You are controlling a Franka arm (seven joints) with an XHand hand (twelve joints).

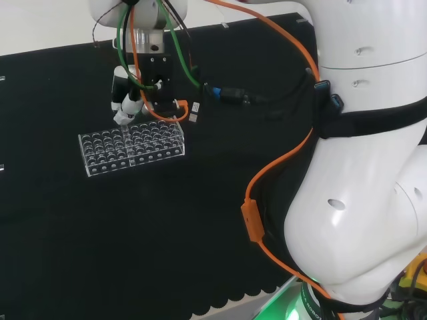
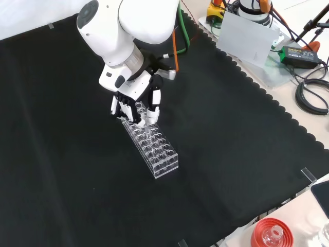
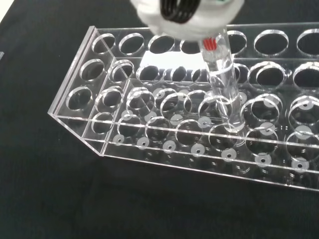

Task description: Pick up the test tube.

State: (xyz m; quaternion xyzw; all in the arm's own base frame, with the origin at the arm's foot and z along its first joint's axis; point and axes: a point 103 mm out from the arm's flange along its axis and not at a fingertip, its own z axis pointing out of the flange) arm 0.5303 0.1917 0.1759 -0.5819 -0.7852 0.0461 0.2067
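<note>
I'm pinching the clear glass test tube (image 3: 222, 84) in the black-and-white hand's (image 2: 136, 105) fingers; tilting risks jamming it in the clear acrylic rack (image 1: 133, 147).

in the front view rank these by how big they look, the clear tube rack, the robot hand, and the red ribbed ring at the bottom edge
1. Tube rack, longest.
2. Robot hand, slightly smaller.
3. Red ribbed ring, smallest; it is cut off by the edge and nearer the camera, so this is less sure.

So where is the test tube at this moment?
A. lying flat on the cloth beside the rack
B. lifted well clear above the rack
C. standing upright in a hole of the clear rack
C: the wrist view shows the test tube upright, its lower end inside a hole of the clear rack, under the hand.
</note>
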